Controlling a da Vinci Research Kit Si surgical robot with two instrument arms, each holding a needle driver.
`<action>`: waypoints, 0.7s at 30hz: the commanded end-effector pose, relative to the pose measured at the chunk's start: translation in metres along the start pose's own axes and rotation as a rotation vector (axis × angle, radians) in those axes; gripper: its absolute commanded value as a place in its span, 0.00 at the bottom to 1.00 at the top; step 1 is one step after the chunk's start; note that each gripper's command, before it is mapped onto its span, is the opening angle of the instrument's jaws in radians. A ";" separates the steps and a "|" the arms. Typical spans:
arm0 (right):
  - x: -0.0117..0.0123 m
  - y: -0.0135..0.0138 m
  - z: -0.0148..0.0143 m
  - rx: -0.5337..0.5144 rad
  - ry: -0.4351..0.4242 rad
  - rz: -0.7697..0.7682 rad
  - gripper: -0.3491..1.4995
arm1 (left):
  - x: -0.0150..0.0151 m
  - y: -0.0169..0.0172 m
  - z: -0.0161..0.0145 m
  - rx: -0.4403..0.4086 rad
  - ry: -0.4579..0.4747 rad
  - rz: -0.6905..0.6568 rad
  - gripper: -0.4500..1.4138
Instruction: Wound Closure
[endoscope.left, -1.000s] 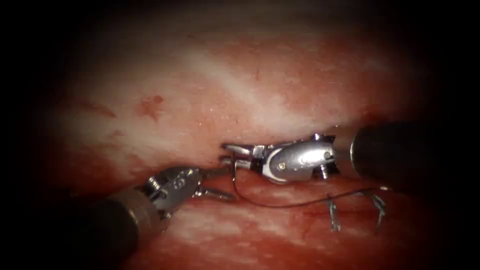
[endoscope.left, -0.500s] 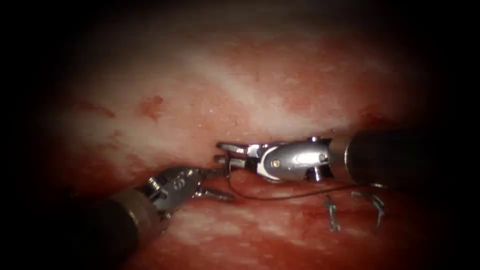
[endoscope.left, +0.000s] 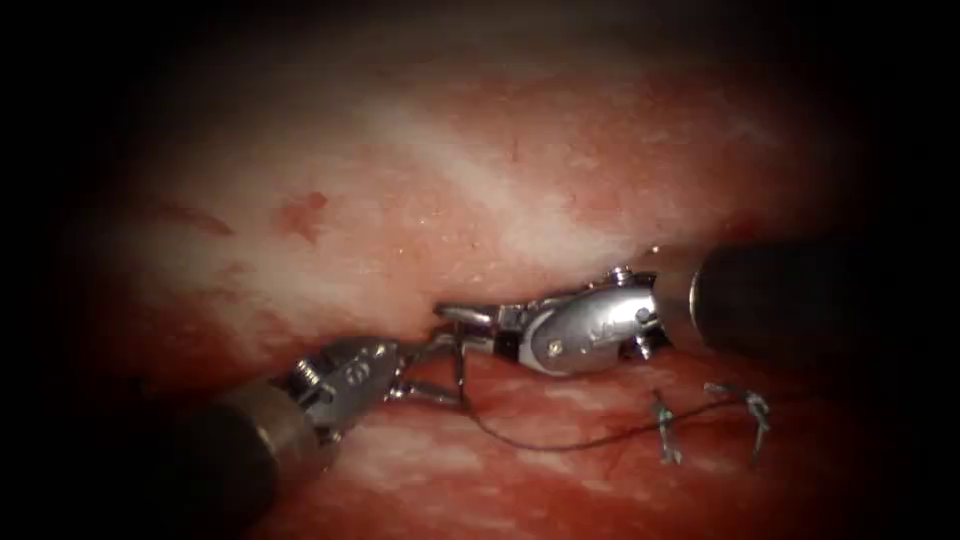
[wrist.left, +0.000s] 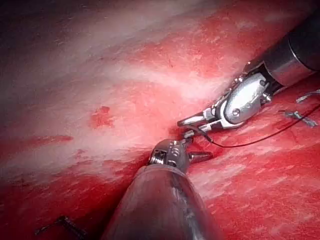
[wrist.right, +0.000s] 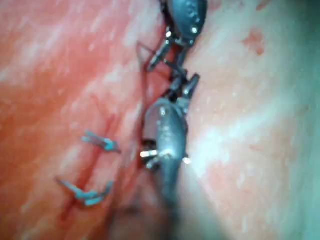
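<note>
A: Start at the right hand (endoscope.left: 455, 322). What has it got?

B: Its jaws look nearly closed near the top of the needle (endoscope.left: 460, 362), which stands as a short dark curve at the cut (endoscope.left: 420, 322). I can't tell for certain that they grip it. A second ago this hand sat a little higher and more level; now it is tipped down to the left, with the needle just under its tip.

A: And the left hand (endoscope.left: 432, 370)?

B: Wide open, one jaw either side of the needle, not plainly clamped on anything.

A: The thread (endoscope.left: 560, 440)?

B: It runs from the needle's foot rightward along the near side of the cut toward the cut ends of thread (endoscope.left: 665, 435). It was straighter half a second ago and now sags lower.

A: Meaning?

B: My guess is the needle sits at the cut's edge between both hands; how deep it lies in the tissue (endoscope.left: 480, 180) is hidden.
</note>
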 end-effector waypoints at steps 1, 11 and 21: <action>-0.0003 -0.0007 0.0009 0.014 -0.003 -0.001 0.00 | -0.0004 -0.0001 0.0010 -0.002 0.001 -0.001 0.34; -0.0012 -0.0021 0.0020 0.095 -0.016 0.069 0.00 | -0.0003 -0.0001 0.0011 -0.002 0.001 -0.001 0.34; -0.0029 -0.0040 0.0028 0.153 -0.027 0.175 0.00 | -0.0004 -0.0001 0.0010 -0.003 -0.002 -0.001 0.34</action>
